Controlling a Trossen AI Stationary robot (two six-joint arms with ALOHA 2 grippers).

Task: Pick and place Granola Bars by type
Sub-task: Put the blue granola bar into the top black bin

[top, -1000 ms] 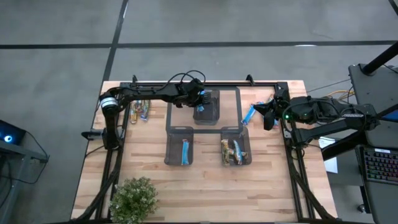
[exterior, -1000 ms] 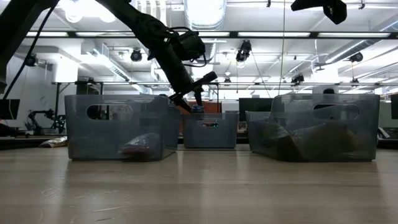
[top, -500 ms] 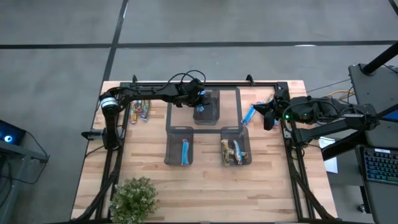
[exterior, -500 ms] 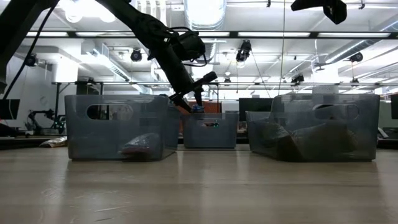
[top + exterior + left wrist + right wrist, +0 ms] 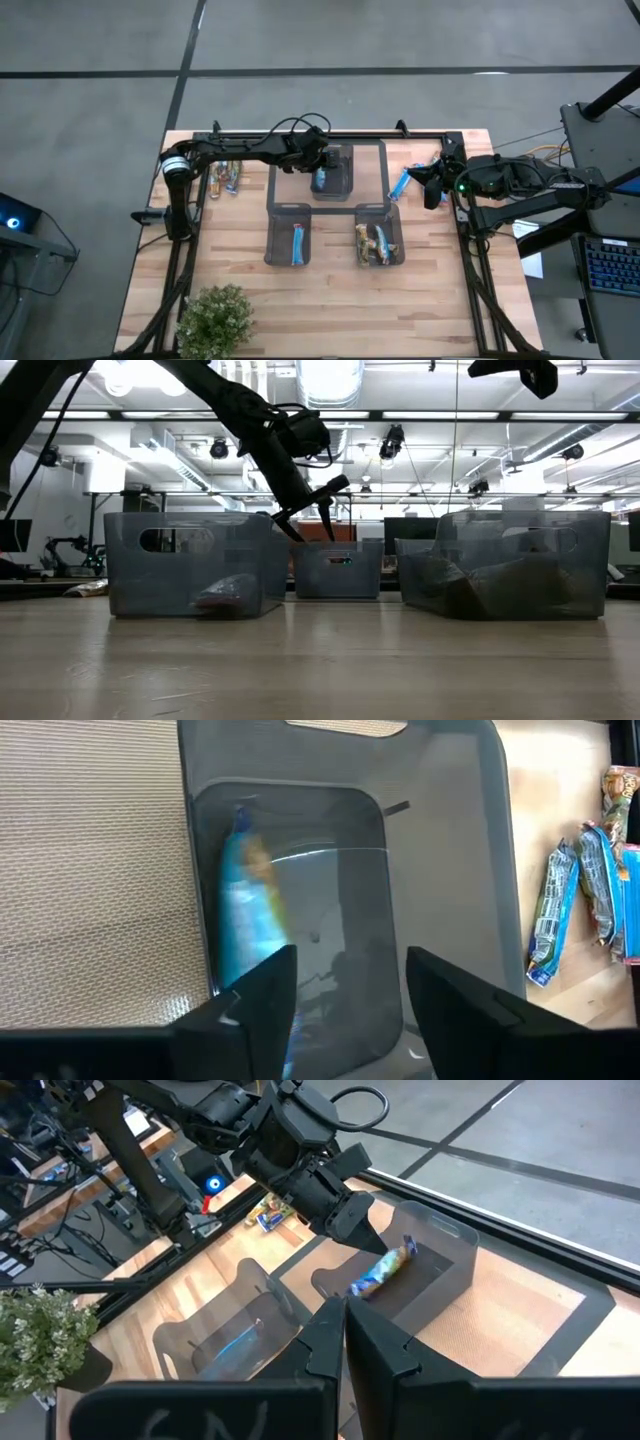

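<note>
Far translucent grey plastic bin [image 5: 334, 172]: left gripper [image 5: 308, 522] hovers over its rim, fingers spread, holding nothing. Slim blue-and-gold foil granola bar [image 5: 244, 915] is dropping into that bin, just let go. Right gripper [image 5: 431, 186], fingers pressed together, waits well right of the bin.

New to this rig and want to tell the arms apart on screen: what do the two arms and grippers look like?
Both arms are dark. The left gripper has two slim black fingers and looped black cables behind it. The right gripper is blocky and black, with a small green light nearby.
</note>
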